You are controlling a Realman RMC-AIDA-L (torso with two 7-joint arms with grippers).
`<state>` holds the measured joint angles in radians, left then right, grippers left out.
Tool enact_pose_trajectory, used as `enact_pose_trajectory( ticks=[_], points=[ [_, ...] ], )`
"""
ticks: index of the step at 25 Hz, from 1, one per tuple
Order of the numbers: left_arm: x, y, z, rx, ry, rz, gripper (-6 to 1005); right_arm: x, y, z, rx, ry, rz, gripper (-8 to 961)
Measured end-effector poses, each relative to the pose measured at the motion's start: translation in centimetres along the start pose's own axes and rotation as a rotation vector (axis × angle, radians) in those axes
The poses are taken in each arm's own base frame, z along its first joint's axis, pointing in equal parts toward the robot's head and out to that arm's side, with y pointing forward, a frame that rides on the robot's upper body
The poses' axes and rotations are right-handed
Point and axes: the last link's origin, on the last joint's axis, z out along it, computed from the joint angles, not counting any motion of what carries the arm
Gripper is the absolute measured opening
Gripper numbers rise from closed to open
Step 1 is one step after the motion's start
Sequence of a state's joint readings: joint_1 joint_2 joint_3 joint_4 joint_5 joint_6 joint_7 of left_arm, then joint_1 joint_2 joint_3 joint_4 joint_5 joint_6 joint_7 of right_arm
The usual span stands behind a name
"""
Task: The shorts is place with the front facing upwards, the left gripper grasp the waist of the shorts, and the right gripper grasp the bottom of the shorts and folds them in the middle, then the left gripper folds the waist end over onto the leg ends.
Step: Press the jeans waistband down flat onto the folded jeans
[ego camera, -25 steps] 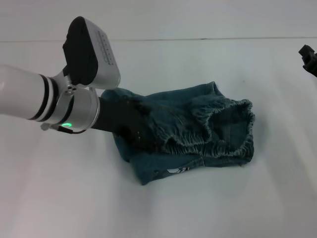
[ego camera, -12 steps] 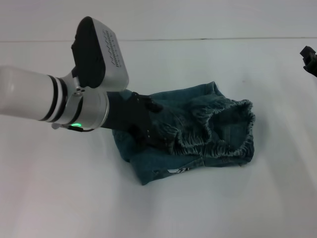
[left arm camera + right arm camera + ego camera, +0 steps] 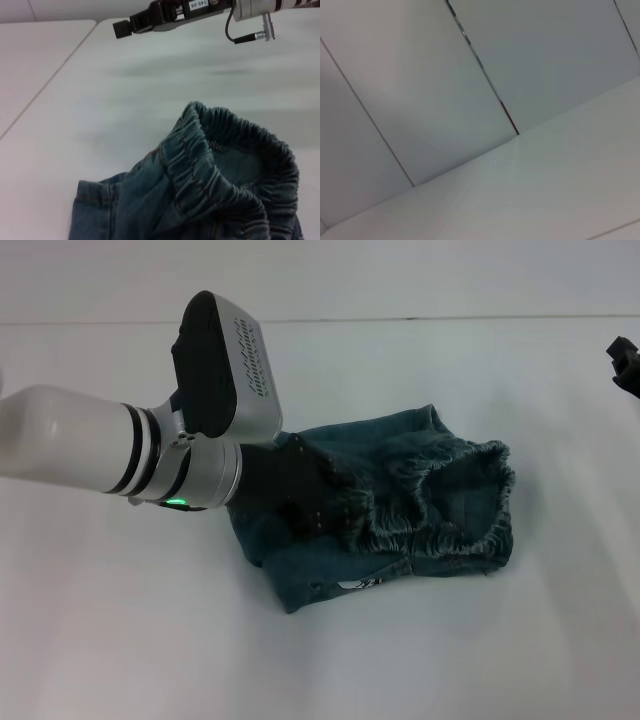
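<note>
The shorts (image 3: 400, 505) are blue-green washed denim and lie in a bunched, folded heap on the white surface. The waist of the shorts (image 3: 455, 500), a gathered ruffled elastic band, stands up open like a loop on the robot's right side. The leg ends seem hidden under the folds.

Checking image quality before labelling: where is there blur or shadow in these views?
Head view: soft shadow under the left pincer on the shorts. Left wrist view: table streaked with blur, waistband fairly sharp. Right wrist view: only plain panels, evenly lit.
</note>
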<state>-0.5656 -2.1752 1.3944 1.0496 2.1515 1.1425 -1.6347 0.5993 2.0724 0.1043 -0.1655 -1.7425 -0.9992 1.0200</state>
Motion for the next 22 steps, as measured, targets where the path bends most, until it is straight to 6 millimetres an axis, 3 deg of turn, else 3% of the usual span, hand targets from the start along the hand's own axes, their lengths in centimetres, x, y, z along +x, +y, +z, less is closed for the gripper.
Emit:
enact_pose_trajectory(
  ticks=[5, 10, 18, 22],
  points=[
    [0.2, 0.0, -0.1, -0.011, 0.002, 0.006, 367, 0.2, -0.1, -0.1, 0.005, 0.006, -0.005, 67],
    [0.6, -0.3, -0.3, -0.007, 0.021, 0.003, 131, 0.3, -0.1, -0.2, 0.008, 0.008, -0.005, 72],
    [3.5, -2.6, -1.4, 0.043, 0.186, -0.077, 94, 0.5, -0.3, -0.6, 0.013, 0.007, -0.005, 80],
    [4.7, -4.2, -0.1, 0.098, 0.226, -0.137, 95, 0.6, -0.3, -0.7, 0.013, 0.009, -0.002, 84]
  ],
)
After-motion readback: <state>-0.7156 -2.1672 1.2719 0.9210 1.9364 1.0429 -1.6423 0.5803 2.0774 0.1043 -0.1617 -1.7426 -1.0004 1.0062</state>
